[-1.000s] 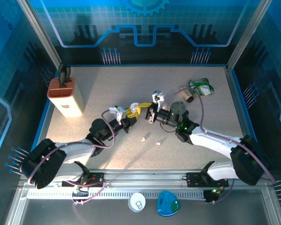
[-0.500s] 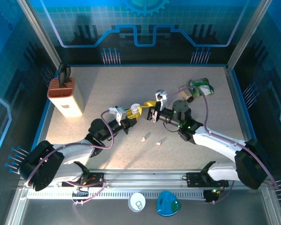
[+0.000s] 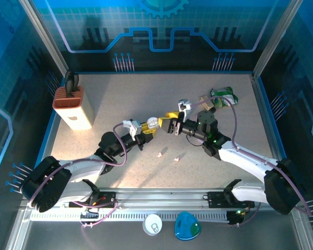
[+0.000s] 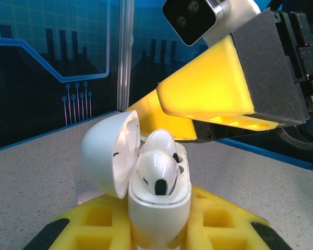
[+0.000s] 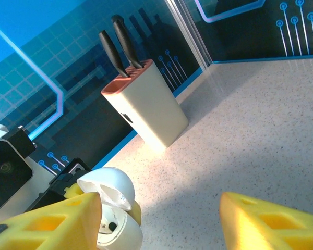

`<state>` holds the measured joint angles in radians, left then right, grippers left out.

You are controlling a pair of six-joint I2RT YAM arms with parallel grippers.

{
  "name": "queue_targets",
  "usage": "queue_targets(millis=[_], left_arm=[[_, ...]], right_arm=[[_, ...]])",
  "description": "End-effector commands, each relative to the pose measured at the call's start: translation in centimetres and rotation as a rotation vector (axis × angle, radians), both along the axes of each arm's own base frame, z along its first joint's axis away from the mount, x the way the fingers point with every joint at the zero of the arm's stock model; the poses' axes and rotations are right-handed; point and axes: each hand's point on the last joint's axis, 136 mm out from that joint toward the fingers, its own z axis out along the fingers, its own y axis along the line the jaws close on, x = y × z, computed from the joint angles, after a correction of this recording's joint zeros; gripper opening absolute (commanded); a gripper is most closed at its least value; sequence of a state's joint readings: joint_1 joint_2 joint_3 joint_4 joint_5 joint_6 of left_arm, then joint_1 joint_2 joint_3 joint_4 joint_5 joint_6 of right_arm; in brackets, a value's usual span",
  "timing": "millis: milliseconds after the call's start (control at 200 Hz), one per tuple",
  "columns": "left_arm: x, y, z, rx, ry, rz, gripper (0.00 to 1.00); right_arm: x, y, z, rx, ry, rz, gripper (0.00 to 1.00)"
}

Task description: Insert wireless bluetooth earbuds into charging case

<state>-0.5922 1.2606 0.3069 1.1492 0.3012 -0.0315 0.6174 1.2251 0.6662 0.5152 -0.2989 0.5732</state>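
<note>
left claw [image 3: 147,128] clamped on open case [image 4: 159,208], right claw [image 5: 159,221] spread, empty, just beside, bare tabletop [image 3: 120,99] around

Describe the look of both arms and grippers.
The left arm and right arm are white shells with black joints, a lilac cable looped along each. The left gripper and right gripper have yellow wedge fingers with square pockets and black pads.

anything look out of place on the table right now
Two tiny pinkish-white bits lie loose on the table, front middle, outside the open case; a crumpled green wrapper sits far right.
</note>
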Motion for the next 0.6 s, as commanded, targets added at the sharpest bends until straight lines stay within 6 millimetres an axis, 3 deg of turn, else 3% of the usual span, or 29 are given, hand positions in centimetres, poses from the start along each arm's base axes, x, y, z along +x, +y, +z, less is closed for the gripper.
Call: queue_targets(millis=[0, 115, 445, 595], left_arm=[[-0.5, -0.3, 1.1, 0.03, -0.079, -0.019, 0.0], [-0.5, 0.0, 0.7, 0.054, -0.093, 0.001, 0.0], [-0.2, 0.6, 0.4, 0.107, -0.129, 0.049, 0.0], [0.6, 1.4, 0.7, 0.084, -0.098, 0.113, 0.0]], right_arm=[[0.0, 0.5, 1.0, -0.018, 0.036, 0.045, 0.62], [-0.1, 1.3, -1.3, -0.178, 0.128, 0.069, 0.6], [1.2, 2.4, -2.2, -0.314, 0.184, 0.022, 0.6], [0.6, 2.4, -2.8, -0.368, 0.224, 0.044, 0.6]])
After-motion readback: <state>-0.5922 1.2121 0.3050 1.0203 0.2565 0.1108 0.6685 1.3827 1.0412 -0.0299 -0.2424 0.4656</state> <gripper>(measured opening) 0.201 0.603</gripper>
